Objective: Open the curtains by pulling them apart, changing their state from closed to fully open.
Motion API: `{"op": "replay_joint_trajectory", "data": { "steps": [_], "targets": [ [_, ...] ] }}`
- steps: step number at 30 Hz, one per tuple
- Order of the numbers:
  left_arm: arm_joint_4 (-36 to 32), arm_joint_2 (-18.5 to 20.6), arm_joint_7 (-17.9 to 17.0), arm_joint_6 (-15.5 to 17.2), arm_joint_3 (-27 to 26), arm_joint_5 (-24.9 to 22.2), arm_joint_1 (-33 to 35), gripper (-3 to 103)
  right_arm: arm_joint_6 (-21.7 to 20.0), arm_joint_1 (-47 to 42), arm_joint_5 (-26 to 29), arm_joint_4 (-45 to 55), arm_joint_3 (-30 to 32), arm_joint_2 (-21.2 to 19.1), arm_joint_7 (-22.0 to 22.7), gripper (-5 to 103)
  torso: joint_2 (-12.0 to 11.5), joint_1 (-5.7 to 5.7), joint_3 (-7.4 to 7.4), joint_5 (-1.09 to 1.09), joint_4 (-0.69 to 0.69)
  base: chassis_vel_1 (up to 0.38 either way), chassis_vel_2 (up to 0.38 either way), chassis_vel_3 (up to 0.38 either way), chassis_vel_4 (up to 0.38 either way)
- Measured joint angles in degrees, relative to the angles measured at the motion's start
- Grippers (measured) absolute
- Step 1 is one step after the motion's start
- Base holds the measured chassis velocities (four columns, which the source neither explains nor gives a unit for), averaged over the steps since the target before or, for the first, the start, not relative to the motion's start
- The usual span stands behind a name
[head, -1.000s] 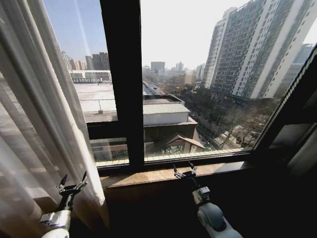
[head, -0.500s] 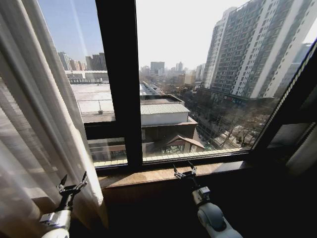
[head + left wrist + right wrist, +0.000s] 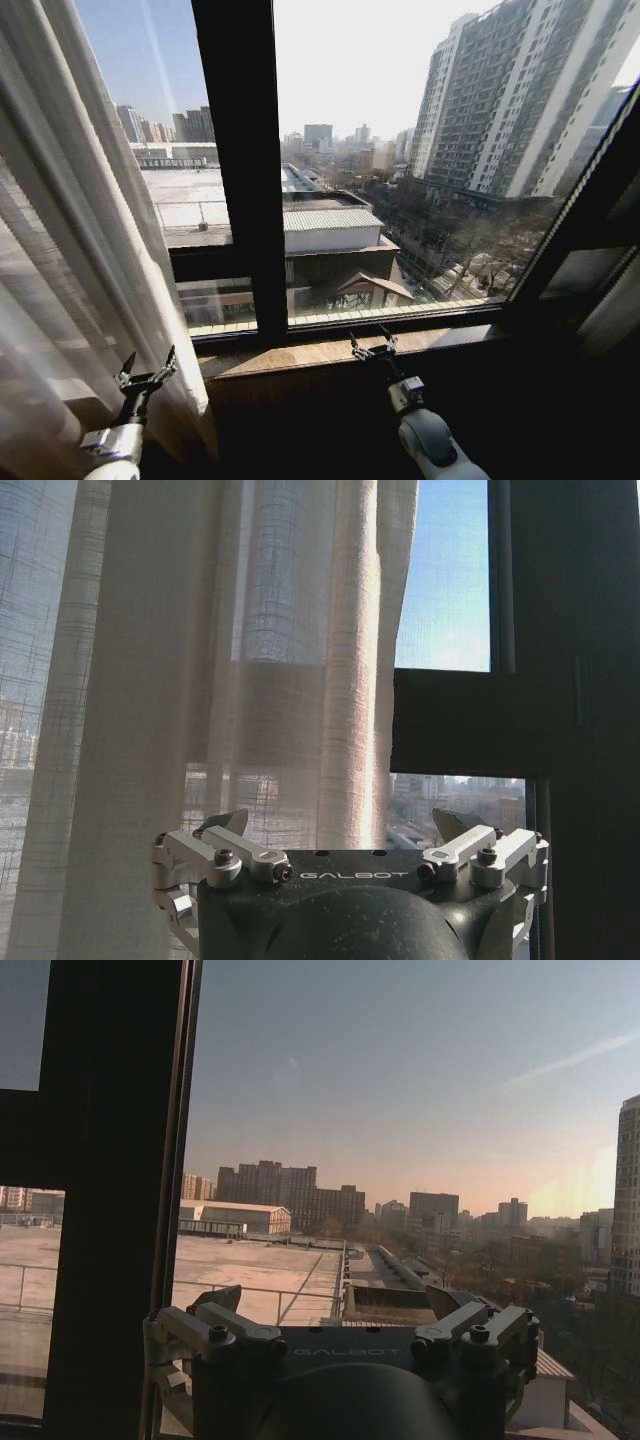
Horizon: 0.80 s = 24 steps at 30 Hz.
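A high-rise cityscape is seen through a dark-framed window (image 3: 245,180) above a wooden sill (image 3: 330,350). The left gripper (image 3: 146,365) is held spread wide and empty, just in front of the sheer curtain (image 3: 70,250), which is gathered at the left edge of the window. The right gripper (image 3: 370,342) is also splayed open, empty, over the sill. Against half a second earlier, nothing is seen to have shifted.
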Motion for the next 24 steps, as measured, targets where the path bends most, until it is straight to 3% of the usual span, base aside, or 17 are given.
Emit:
{"op": "replay_joint_trajectory", "data": {
  "steps": [24],
  "targets": [
    [0.0, 0.0, 0.0, 0.0, 0.0, 0.0, 0.0, 100, 0.0, 0.0, 0.0, 0.0, 0.0, 0.0, 0.0, 100, 0.0, 0.0, 0.0, 0.0, 0.0, 0.0, 0.0, 0.0, 0.0]
  ]
}}
